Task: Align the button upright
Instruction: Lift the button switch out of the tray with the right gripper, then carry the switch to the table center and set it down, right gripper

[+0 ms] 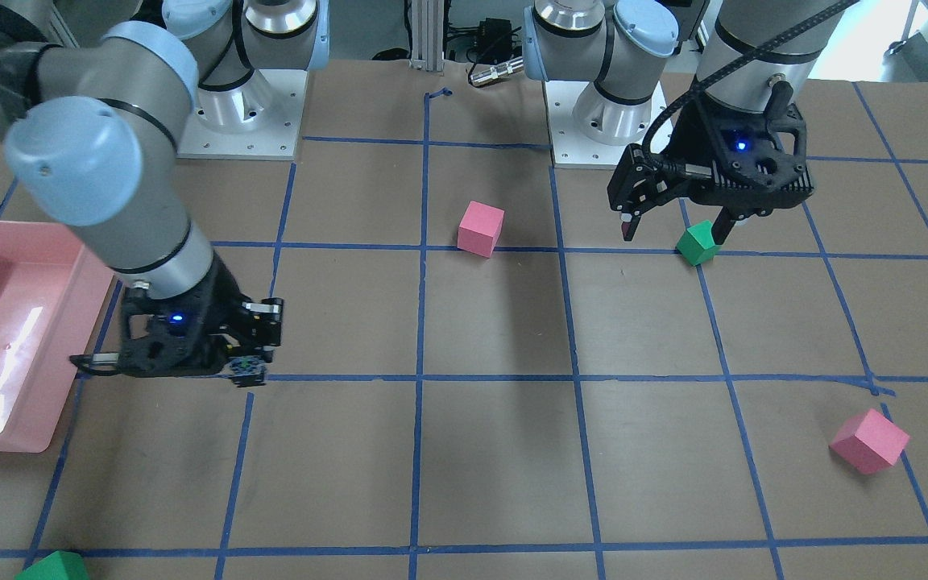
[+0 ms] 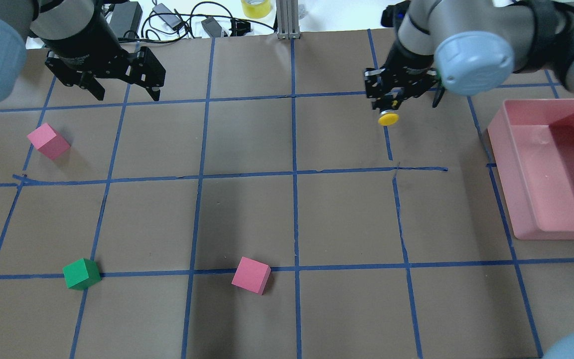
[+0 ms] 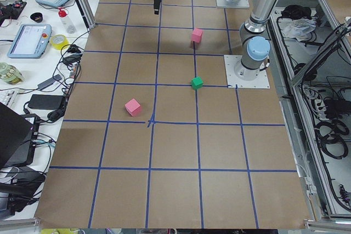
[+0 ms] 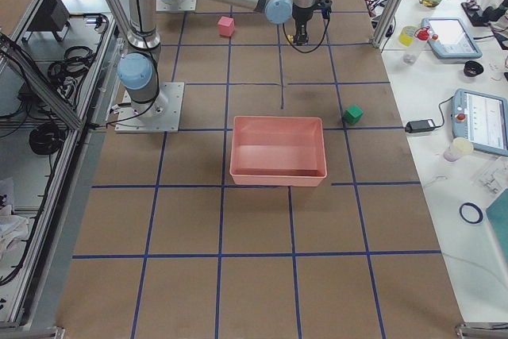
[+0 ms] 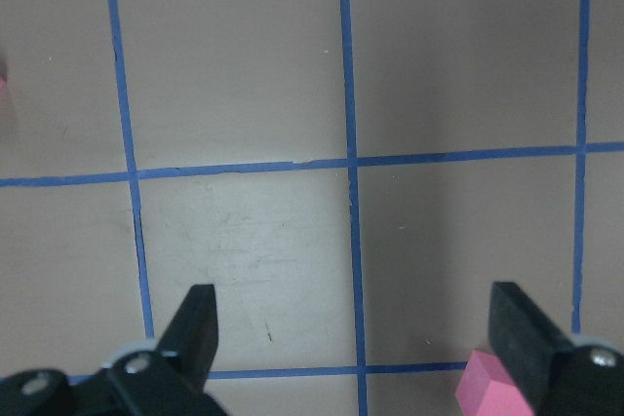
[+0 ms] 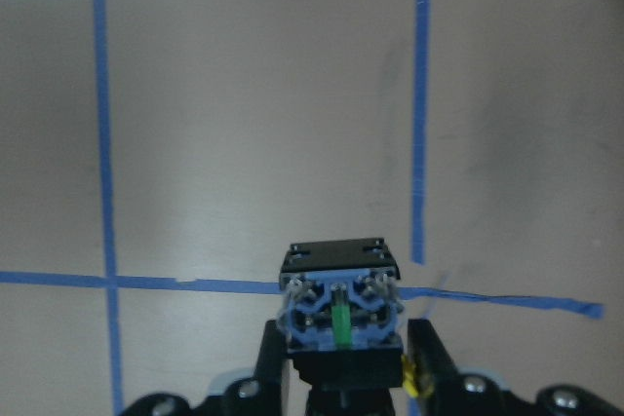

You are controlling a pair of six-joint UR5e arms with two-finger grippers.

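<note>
The button has a round yellow cap (image 2: 388, 118) and a black-and-blue blocky base (image 6: 339, 309). My right gripper (image 2: 390, 102) is shut on it, well above the table at the far right, near the pink tray. In the front view the gripper (image 1: 251, 369) holds the button (image 1: 245, 368) just above a blue tape line. The cap points towards the robot's side and the terminal end faces the wrist camera. It does not touch the table. My left gripper (image 2: 127, 94) is open and empty at the far left, above the table, with its fingers (image 5: 195, 323) wide apart.
A pink tray (image 2: 516, 149) stands at the right. Pink cubes (image 2: 48, 141) (image 2: 251, 275) and a green cube (image 2: 81, 273) lie on the taped brown table. Another green cube (image 1: 53, 568) sits at the far edge. Cables lie beyond the table.
</note>
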